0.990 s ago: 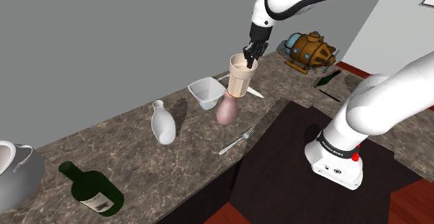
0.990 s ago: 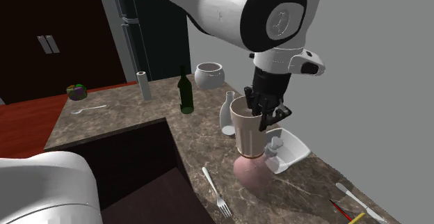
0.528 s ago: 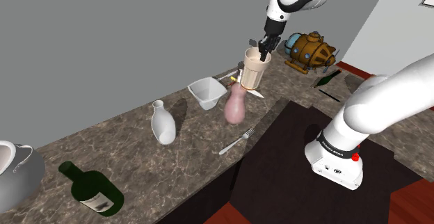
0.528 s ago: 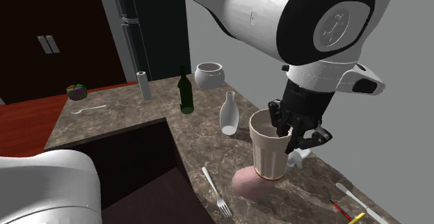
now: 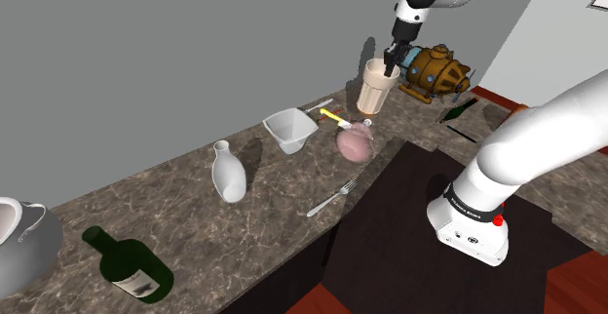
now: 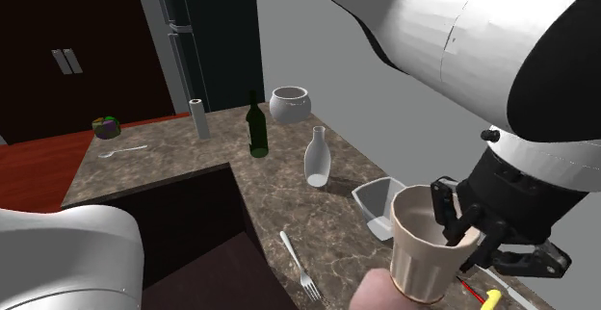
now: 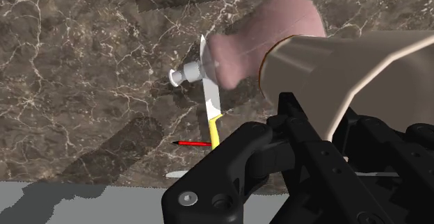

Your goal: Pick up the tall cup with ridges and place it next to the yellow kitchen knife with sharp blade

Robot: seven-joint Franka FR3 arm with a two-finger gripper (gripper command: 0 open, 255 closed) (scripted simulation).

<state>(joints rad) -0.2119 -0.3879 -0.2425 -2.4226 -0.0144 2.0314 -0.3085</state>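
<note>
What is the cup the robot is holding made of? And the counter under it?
The cup looks like matte beige ceramic or plastic: its colour is plain and smooth with no shine, so it is hard to say which. The counter top looks like polished stone, maybe marble: it is dark brown with pale veins running through it.

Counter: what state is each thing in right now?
tall cup: upright, held in the air
gripper: shut on the tall cup
pink vase: lying on its side
yellow knife: lying flat
white vase: upright
green bottle: upright
fork: lying flat
</note>
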